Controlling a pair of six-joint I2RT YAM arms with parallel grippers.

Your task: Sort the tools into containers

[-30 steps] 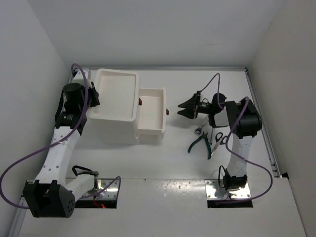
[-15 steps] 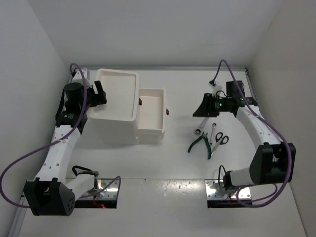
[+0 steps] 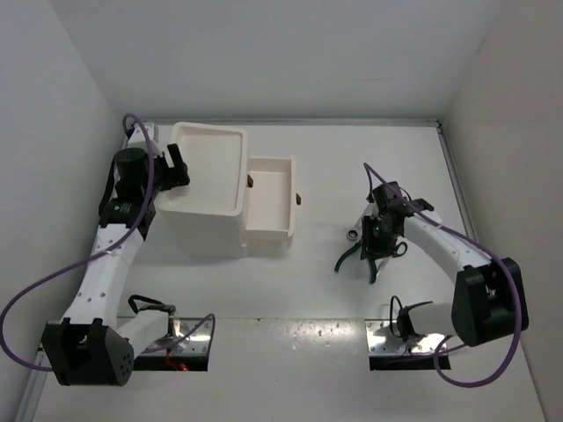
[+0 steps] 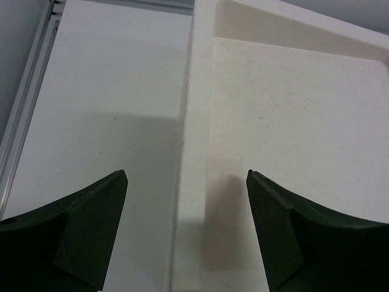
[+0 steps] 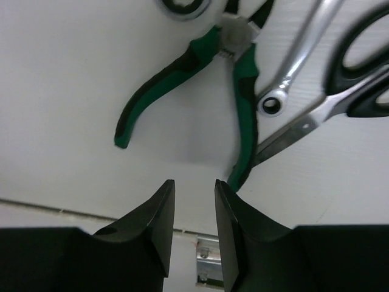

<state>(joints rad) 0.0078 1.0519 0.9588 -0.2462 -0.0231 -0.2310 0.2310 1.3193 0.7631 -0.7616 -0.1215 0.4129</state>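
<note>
The tall white plastic box with a shallow tray top [image 3: 204,230] stands at the table's left, its white pull-out drawer [image 3: 267,234] drawn open. The left gripper [image 4: 185,182] hangs over the tray's rim, jaws wide apart and empty. The right gripper [image 5: 192,188] hovers low over the tools at the right, jaws nearly together with nothing between them. The green-handled pliers [image 5: 245,103] lie flat, handles splayed. They look stiff and weighty, and the rubbery sleeves should hold well, best pinched near the pivot. The black-handled scissors [image 5: 358,67] touch one handle, and a silver metal wrench [image 5: 295,61] lies between.
</note>
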